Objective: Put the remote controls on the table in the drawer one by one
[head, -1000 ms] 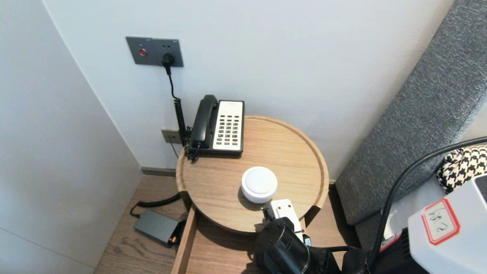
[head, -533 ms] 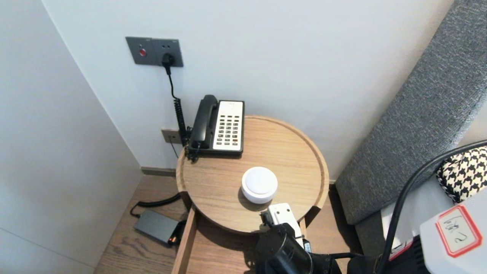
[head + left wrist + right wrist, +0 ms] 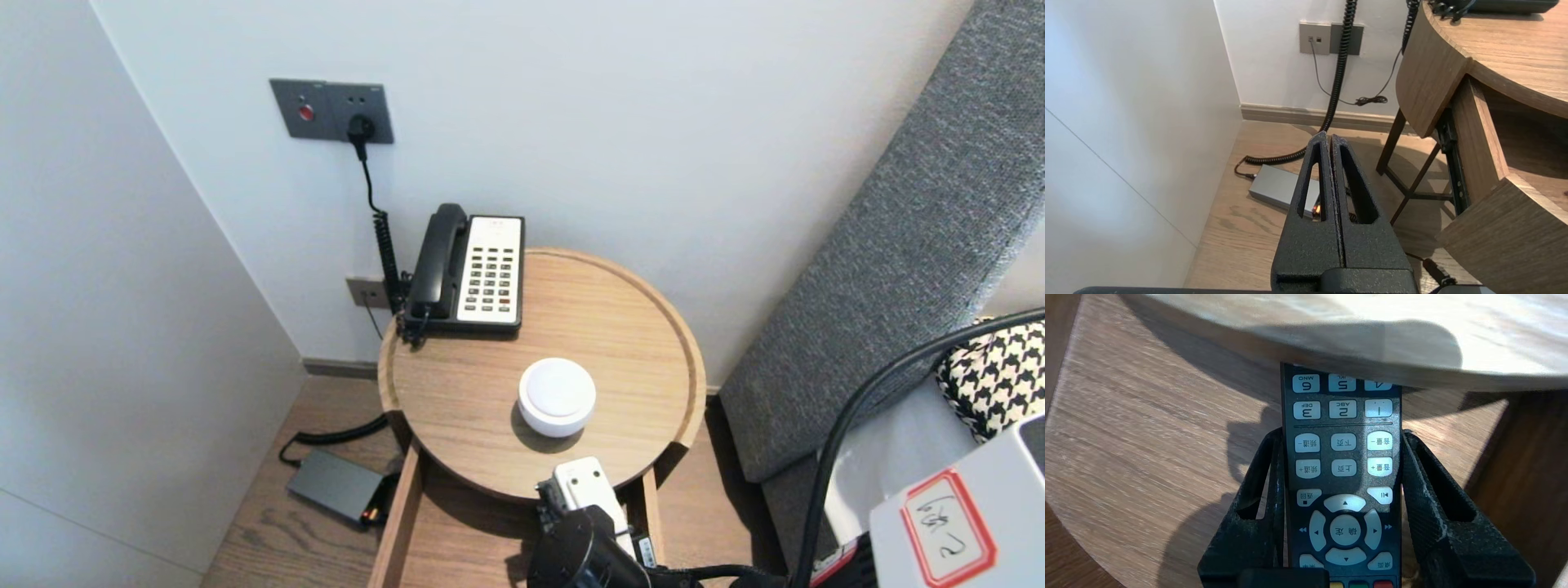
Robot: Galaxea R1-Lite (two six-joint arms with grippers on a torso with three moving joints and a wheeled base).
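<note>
Right gripper [image 3: 1341, 435] backed off the table [image 3: 620, 327] rim, now over the open drawer [image 3: 457, 539]. We see its fingers half-spread, clamping the remote [image 3: 1343, 477] by its long edges. Probably light, stiff and slick, so a mid-body grip suits. Left gripper [image 3: 1329, 141] parked, closed, empty.

Matt wood table [image 3: 620, 327] — plastic remote [image 3: 1343, 479]

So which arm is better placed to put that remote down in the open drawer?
Probably the right. The right pincer grips the remote just above the drawer. The left pincer is shut and empty, off beside the table, over the floor.
</note>
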